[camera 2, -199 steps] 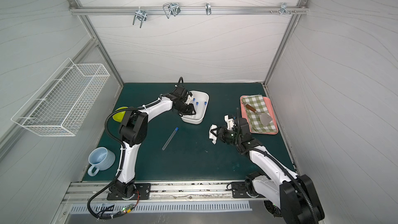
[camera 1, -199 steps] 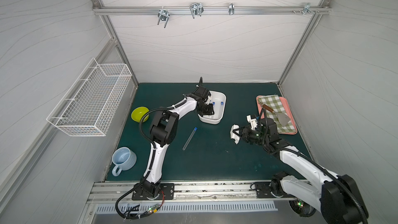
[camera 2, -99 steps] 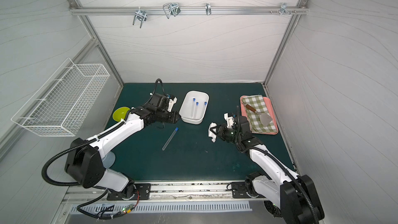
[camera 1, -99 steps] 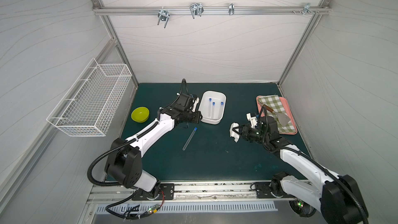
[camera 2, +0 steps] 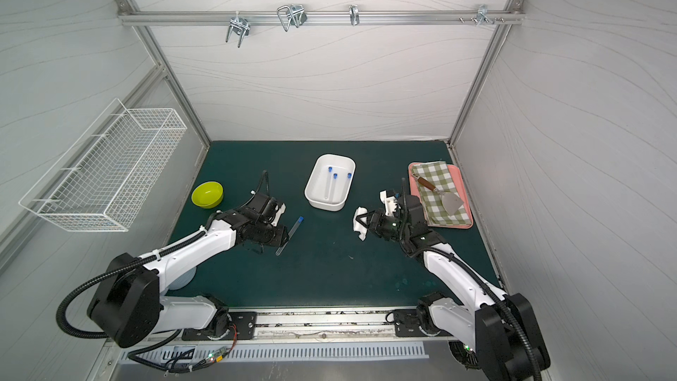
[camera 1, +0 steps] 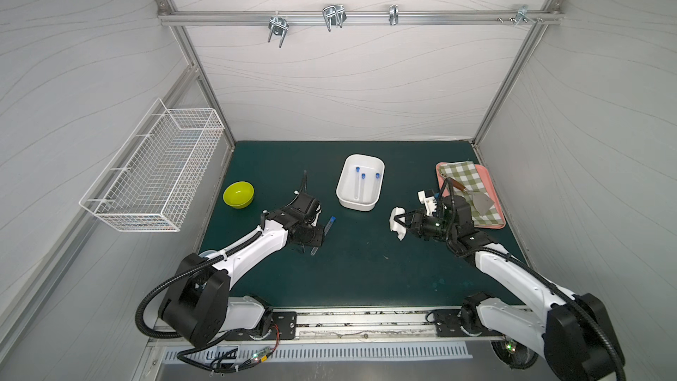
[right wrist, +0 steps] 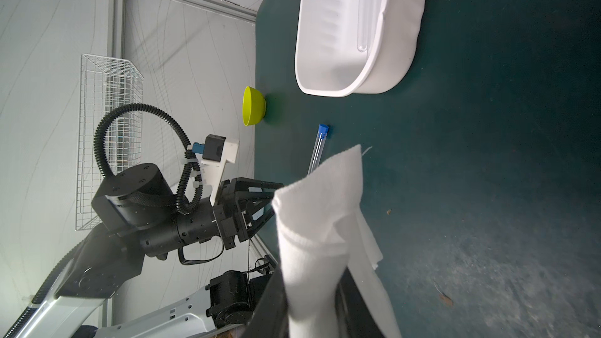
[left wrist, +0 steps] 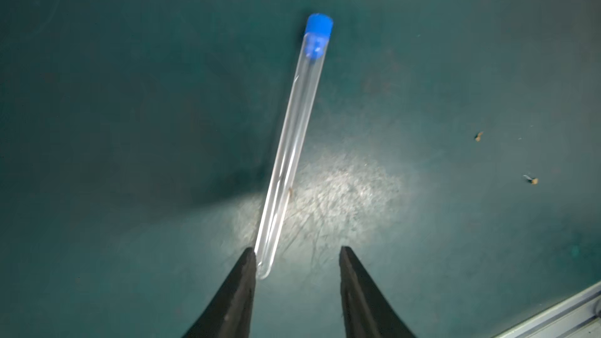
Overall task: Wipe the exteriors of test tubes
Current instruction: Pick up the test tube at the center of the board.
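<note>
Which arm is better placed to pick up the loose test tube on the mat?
Left. The left gripper is open at the rounded end of the test tube; the right gripper is shut on the white cloth, farther away.

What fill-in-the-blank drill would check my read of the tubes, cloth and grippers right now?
The white tub holds ___ test tubes.
The right gripper is shut on the white ___.
The left gripper is ___, its jaws at the rounded end of the lone test tube on the mat.
Missing words: three; cloth; open.
</note>
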Robot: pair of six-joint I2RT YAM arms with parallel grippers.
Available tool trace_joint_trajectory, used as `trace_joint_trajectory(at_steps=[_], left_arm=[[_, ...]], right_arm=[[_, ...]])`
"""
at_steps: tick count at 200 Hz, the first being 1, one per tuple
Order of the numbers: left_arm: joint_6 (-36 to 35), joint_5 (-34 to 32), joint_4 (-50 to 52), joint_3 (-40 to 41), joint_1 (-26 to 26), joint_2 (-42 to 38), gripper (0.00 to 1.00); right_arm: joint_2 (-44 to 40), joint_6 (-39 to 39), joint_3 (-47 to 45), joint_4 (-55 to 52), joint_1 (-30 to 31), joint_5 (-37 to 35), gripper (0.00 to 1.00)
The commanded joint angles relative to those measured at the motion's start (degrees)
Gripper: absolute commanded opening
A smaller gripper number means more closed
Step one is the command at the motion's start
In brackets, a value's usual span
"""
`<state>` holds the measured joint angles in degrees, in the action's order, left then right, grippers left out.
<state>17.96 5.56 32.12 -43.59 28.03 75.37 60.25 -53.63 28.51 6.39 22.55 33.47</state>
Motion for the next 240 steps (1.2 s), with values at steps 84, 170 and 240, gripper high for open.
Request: trace_joint_trajectory(at_steps=[84,170,240], left_arm=[[4.0,-9.3,4.0,-2.6,6.7,9.7,0.41],[4.3,-8.0,2.7,-2.8,7.4,13.2,0.32],[4.3,-6.3,1.0,-1.8,8.0,15.5,0.16]], right_arm=[[-2.2,-0.8,-0.7,0.5,0.3,0.4,0.23],[-3.4,-0.7,-1.2,-0.2,0.3,0.0,0.23],[-5.0,-0.7,-1.5,-1.3,0.3,-0.6,0.23]])
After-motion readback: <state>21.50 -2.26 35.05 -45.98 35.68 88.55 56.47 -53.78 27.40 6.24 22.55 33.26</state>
